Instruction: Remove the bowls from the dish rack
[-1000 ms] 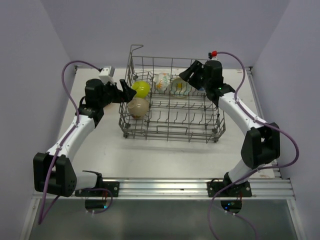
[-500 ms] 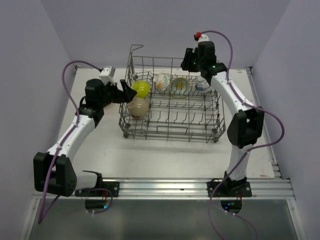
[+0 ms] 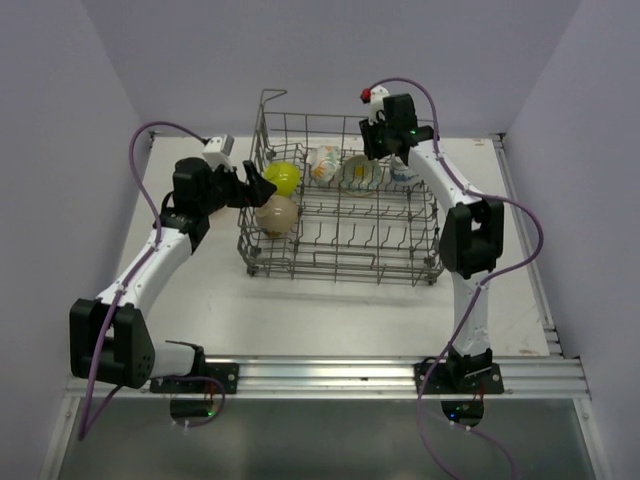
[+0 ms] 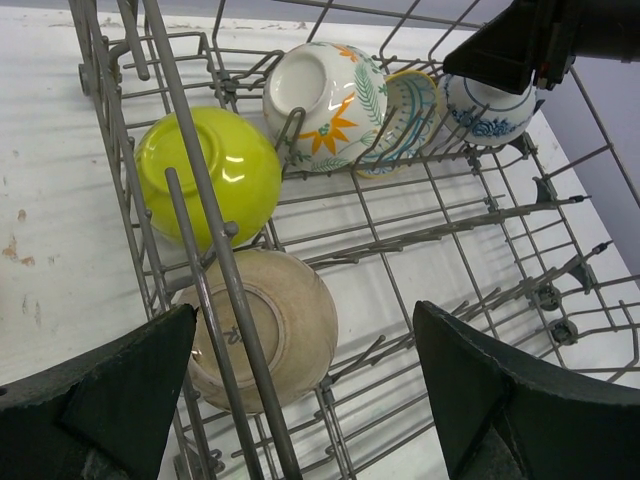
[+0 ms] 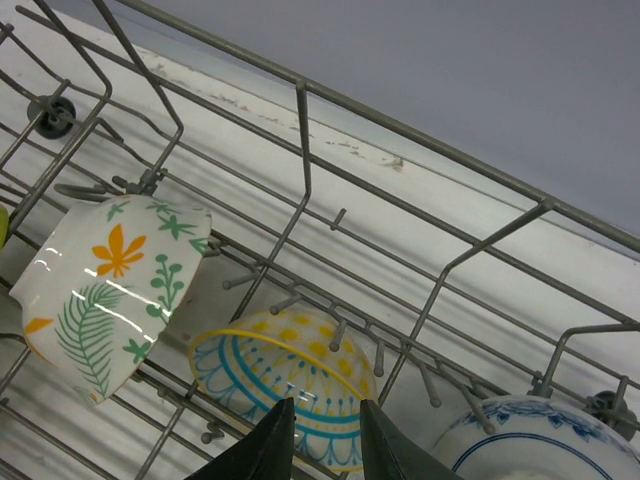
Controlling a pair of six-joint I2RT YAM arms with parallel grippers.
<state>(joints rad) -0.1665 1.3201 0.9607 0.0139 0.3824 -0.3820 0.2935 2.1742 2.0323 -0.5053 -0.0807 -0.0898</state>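
The grey wire dish rack (image 3: 342,268) holds a lime-yellow bowl (image 3: 283,177), a beige bowl (image 3: 276,214), a floral white bowl (image 3: 325,163), a yellow-and-teal patterned bowl (image 3: 358,173) and a blue-patterned white bowl (image 3: 404,172). My left gripper (image 3: 256,185) is wide open at the rack's left wall, beside the beige bowl (image 4: 265,325) and the lime bowl (image 4: 205,185). My right gripper (image 3: 379,150) hangs over the back row. Its fingers stand a narrow gap apart just above the yellow-and-teal bowl (image 5: 290,385), holding nothing. The floral bowl (image 5: 105,285) is to its left.
The rack's upright tines and back wall wires (image 5: 305,130) stand close around the right gripper (image 5: 324,410). The raised wire loop (image 3: 268,100) is at the rack's back left corner. The right arm (image 4: 540,40) shows above the blue-patterned bowl (image 4: 485,105).
The right arm has swung left from the rack's back right corner to above the patterned bowls in the back row. The left arm has barely moved.
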